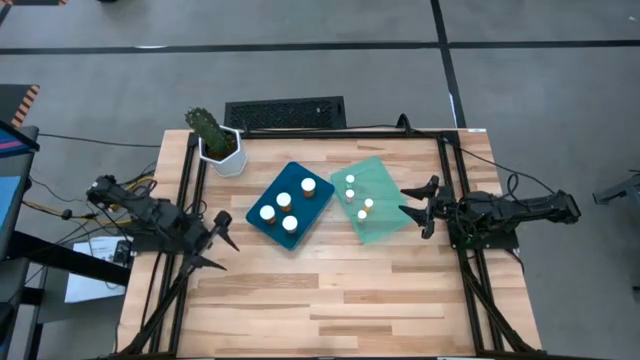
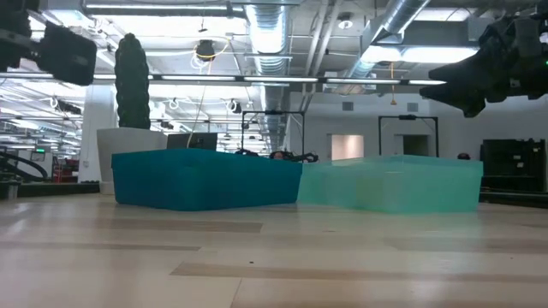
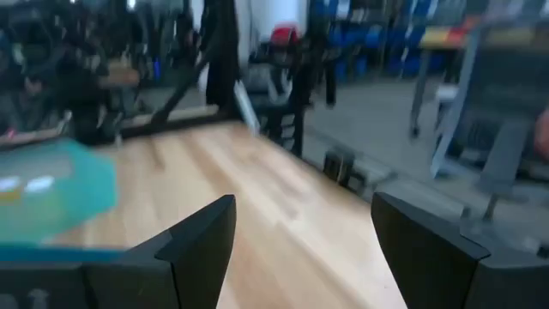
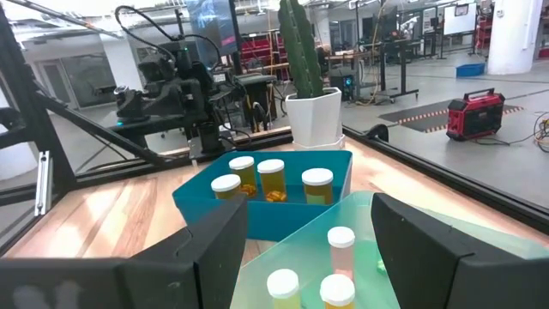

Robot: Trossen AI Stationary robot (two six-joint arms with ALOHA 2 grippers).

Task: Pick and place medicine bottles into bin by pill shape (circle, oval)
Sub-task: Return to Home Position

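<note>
The dark blue bin point(image 1: 290, 205) and the mint green bin point(image 1: 372, 198) lie side by side on the wooden table's far half. Several white-capped amber medicine bottles point(image 1: 283, 200) stand upright in the blue one point(image 4: 257, 206). Several smaller ones point(image 1: 359, 198) stand in the green one point(image 4: 412, 223). My left gripper point(image 1: 228, 245) hovers open, level, left of the blue bin with nothing between its fingers point(image 3: 206, 245). My right gripper point(image 1: 405, 202) hovers open, level, at the green bin's right edge, above it point(image 2: 449, 90), also empty.
A white hexagonal pot with a cactus point(image 1: 222, 150) stands at the far left corner, next to the blue bin. A dark keyboard-like slab point(image 1: 285, 112) lies beyond the far edge. Black frame rails point(image 1: 452, 180) run along both sides. Bare wood point(image 1: 330, 300) spans the near half.
</note>
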